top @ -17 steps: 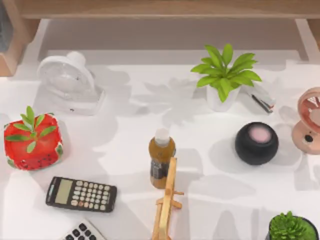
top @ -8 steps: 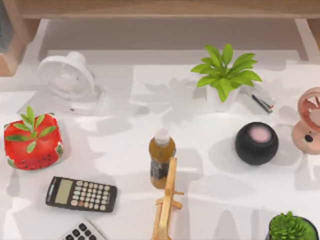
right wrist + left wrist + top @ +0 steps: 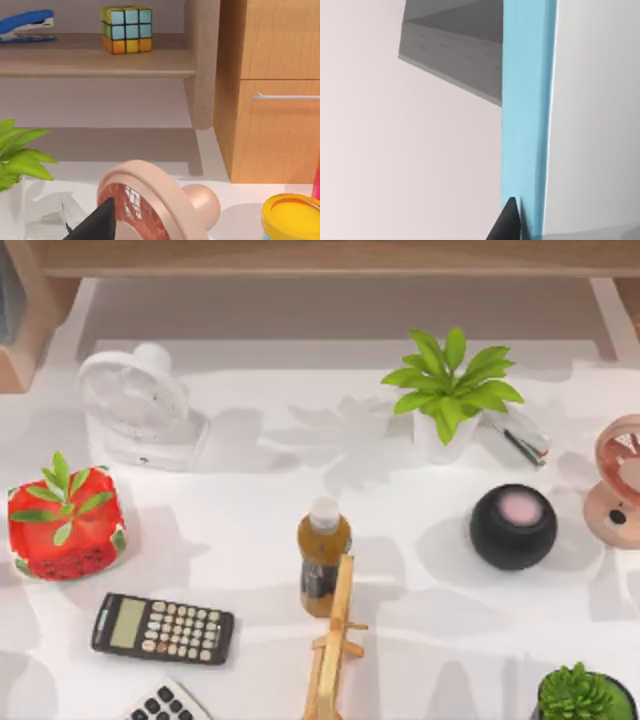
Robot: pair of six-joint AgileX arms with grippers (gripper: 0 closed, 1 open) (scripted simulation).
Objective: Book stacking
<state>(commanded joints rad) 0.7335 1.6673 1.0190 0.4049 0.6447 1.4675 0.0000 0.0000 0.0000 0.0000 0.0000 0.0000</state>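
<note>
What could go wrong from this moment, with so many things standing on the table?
1. The tall brown bottle stands right against the wooden stand near the table's middle; an arm sweeping low might tip either.
2. The right wrist view looks closely over the pink fan, so the right arm seems near it and may knock it.
3. No book shows on the table, so a wrong thing such as the calculator might be picked.
</note>
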